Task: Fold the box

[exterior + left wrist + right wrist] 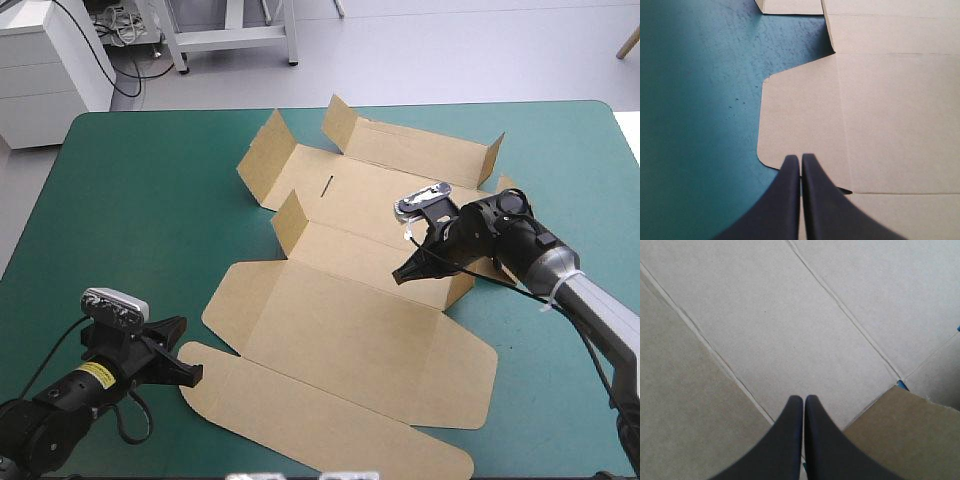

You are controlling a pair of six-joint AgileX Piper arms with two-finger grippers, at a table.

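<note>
Box (340, 330) mostly flat on table (130, 200). My R hand (403, 272) clenched, empty, tip over mid panel, prob to press a crease; L hand (192, 374) clenched too, at near flap's edge.

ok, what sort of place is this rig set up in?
Probably a robotics lab. There is a table with a teal-green cover, the left claw and right claw at a brown box, and a white cabinet with loose cables on the floor beyond.
</note>
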